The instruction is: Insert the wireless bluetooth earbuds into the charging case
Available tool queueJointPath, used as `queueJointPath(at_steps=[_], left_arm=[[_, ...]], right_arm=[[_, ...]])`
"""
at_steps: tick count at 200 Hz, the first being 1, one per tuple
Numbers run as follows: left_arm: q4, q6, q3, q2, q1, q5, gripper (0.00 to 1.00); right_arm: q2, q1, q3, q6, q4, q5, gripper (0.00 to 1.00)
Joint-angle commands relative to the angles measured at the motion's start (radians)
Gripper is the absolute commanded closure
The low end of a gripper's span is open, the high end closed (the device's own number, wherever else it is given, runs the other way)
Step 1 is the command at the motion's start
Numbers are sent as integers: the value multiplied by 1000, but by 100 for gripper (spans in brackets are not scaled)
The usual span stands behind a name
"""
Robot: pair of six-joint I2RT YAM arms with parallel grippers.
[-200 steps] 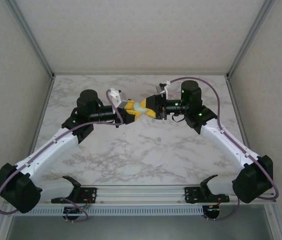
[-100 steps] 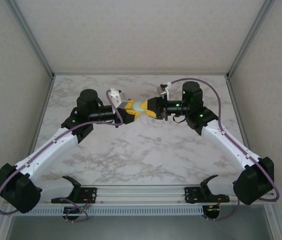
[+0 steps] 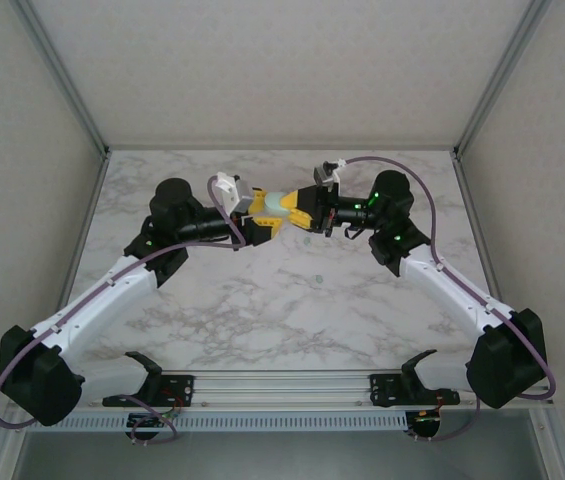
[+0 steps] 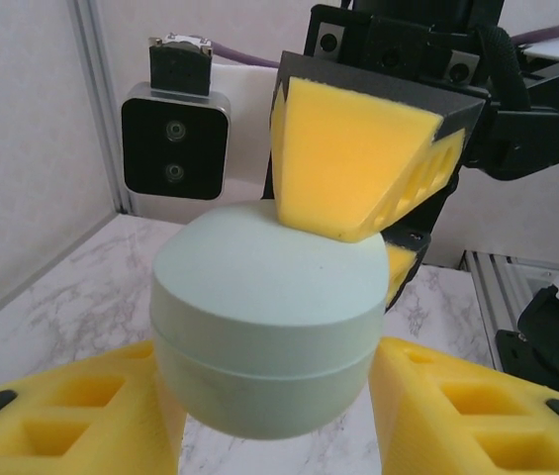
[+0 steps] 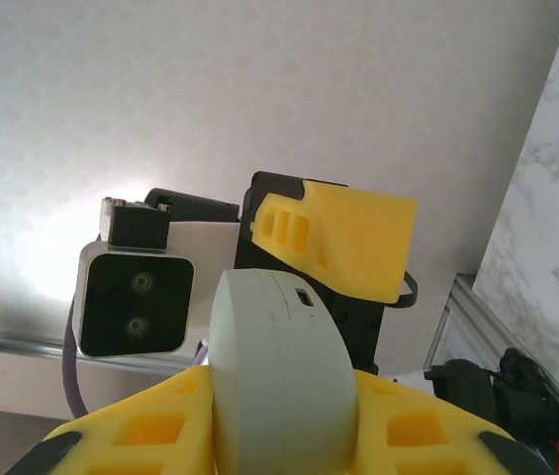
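Handover pose above the marble table (image 3: 292, 300): closed pale-teal charging case (image 4: 264, 317) hangs mid-air, pinched in the right gripper (image 5: 274, 416), left gripper (image 4: 269, 406) flanking it with grip unclear, so opening it and loading earbuds look undone.

left gripper (image 4: 269, 396): its fingers sit at 7 and 5 o'clock in the left wrist view, cut off by the lower edge; whether they press the charging case (image 4: 264, 317) cannot be told.
right gripper (image 5: 279, 396): its finger bases are cut off at 6 o'clock in the right wrist view; in the left wrist view its lower finger is mostly hidden behind the case.
case inside: hidden by the shut shell.
case from above: a sliver toward 12 o'clock of the table (image 3: 292, 300), too small for detail.
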Motion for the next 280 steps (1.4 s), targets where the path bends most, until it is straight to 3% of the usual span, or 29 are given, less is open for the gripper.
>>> queueJointPath(at_steps=[1,117,158,180,222,251,280], left_arm=[[74,-53,-5,0,-7,29,51],[39,-46,21,11,-15,40,59],[25,-44,24,19,-21,43,67],[7,-38,21,17,-22,27,73],[-54,-9,8,1,-22,10,78],[-80,4,-20,-18,-23,-3,80],[-99,19,-46,-39,-28,-19,80]], right_arm=[[-2,1,-19,23,59,0,86],[11,10,-30,29,81,7,84],[10,12,-33,-4,40,14,82],[-6,12,-12,-91,-87,30,76],[-68,13,104,-392,-488,116,51],[-118,12,215,-658,-817,293,45],[-184,12,238,-823,-951,461,42]])
